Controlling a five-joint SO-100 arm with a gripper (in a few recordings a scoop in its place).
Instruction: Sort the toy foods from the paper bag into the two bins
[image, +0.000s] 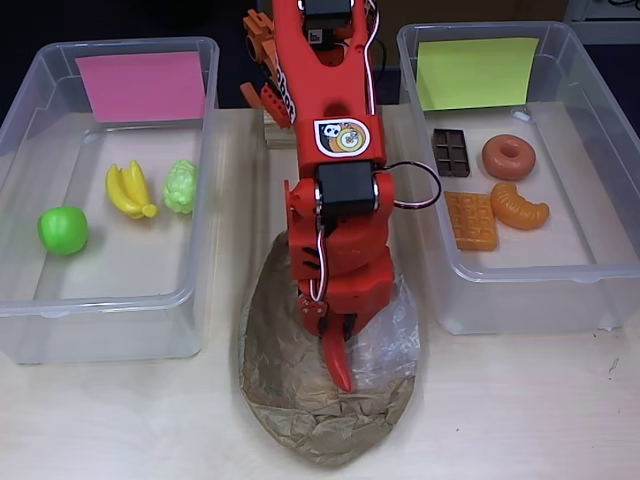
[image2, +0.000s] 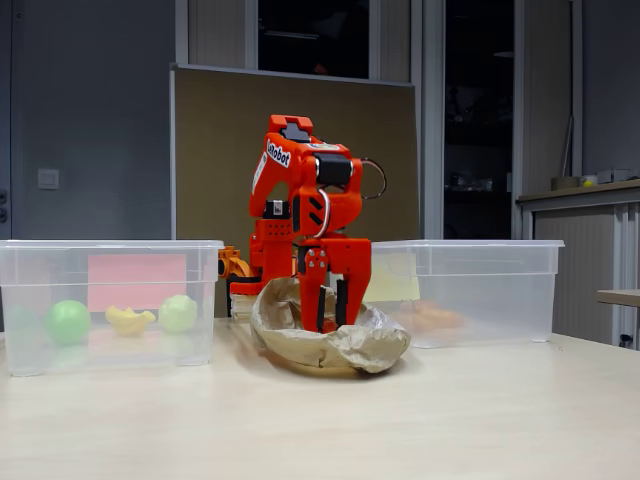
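Pink-label bin (image: 30, 290) holds green apple (image: 62, 230), bananas (image: 131, 190), grapes (image: 180, 186); yellow-label bin (image: 610, 290) holds chocolate bar (image: 450, 152), donut (image: 508, 156), waffle (image: 471, 221), croissant (image: 519, 207); seven sorted; chili seen at gripper's fingers in paper bag (image: 300, 420); gripper (image: 338, 362) down inside bag, opening and grasp cannot be told.

In the overhead view the arm (image: 335, 200) covers the middle of the paper bag (image: 300, 420). In the fixed view the bag's crumpled wall (image2: 330, 345) hides the claw's (image2: 328, 322) tips, and the toys behind the right bin's (image2: 470, 290) cloudy wall are orange blurs.
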